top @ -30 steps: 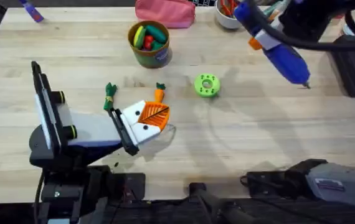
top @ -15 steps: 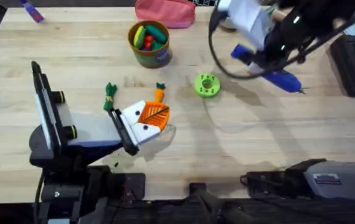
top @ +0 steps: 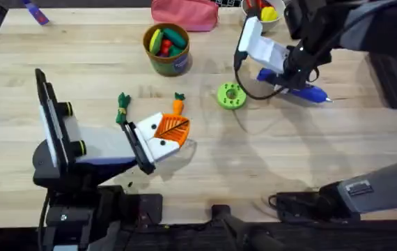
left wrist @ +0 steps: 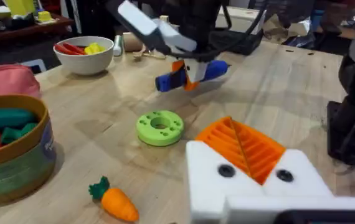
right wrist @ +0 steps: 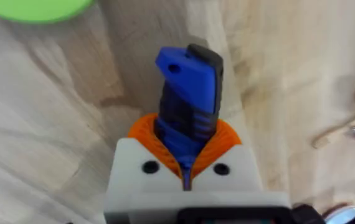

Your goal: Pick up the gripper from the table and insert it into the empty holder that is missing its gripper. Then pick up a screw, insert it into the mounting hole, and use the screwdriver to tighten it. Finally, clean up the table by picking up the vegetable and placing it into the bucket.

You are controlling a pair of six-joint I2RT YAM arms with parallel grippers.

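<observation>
Nearest my camera, the left arm lies along the table with its white holder (top: pixel 158 143) carrying the orange ribbed gripper (top: pixel 172 127) on top; in the left wrist view I see 2 dark holes in that white face, one of them the mounting hole (left wrist: pixel 226 170), though I cannot tell whether a screw sits in it. Whether the left gripper (top: pixel 164 136) is parted or closed, I cannot tell from these views.

Just beyond it the vegetable (top: pixel 177 105) lies on the table, touching nothing, its leafy top pointing away from me. A green leafy scrap (top: pixel 122 107) lies to its left, and the green disc (top: pixel 231 95) to its right.

What has changed is on the right. 1 second ago the screwdriver (top: pixel 292 85) hung high and tilted over the far right of the table; now the right gripper (right wrist: pixel 187 163) has brought it down nearly flat, just beside the green disc, tip pointing right. The orange pads are clamped on the blue body. I judge this to be setting the tool down, which would free that arm for the carrot.

Farthest off, the bucket (top: pixel 167 50) stands with toy vegetables already in it, well apart from the carrot.

I cannot tell whether the screwdriver touches the wood yet, and the arm covers part of its handle.
</observation>
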